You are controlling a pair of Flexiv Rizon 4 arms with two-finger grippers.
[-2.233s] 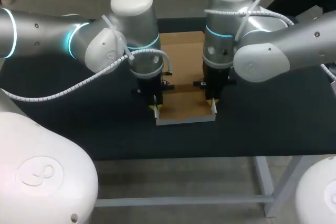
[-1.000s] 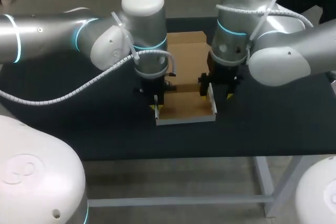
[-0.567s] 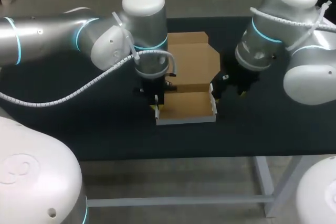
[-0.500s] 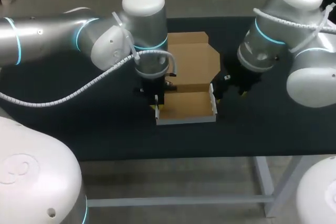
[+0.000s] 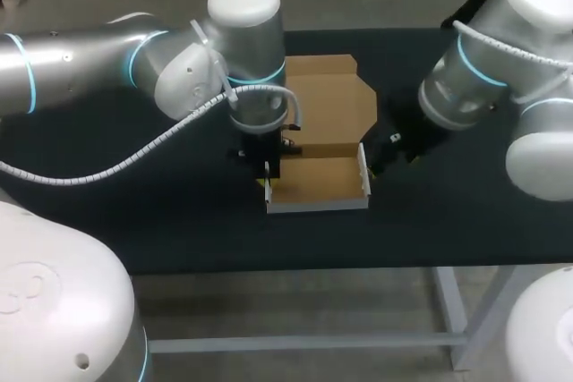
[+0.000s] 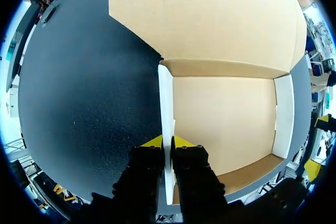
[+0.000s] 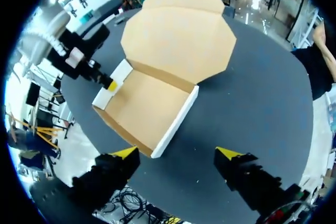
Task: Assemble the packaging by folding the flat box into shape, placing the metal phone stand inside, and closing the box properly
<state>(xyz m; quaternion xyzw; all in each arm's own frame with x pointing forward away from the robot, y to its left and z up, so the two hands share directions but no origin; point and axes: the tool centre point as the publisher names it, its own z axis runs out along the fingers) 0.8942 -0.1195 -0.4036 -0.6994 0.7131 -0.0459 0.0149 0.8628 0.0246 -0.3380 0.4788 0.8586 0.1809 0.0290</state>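
While head view hides grasp, left wrist view shows left gripper (image 6: 167,141) clamped on box (image 6: 226,124) left wall; right gripper (image 7: 177,153) wide, right of box.

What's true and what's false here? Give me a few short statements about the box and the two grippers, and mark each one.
1. The left gripper is shut on the left wall of the box. True.
2. The right gripper clamps the box's right wall. False: it is open and clear of the box, over the table beside that wall.
3. The lid is folded down over the box. False: it lies open behind the tray.
4. Nothing lies inside the box. True.
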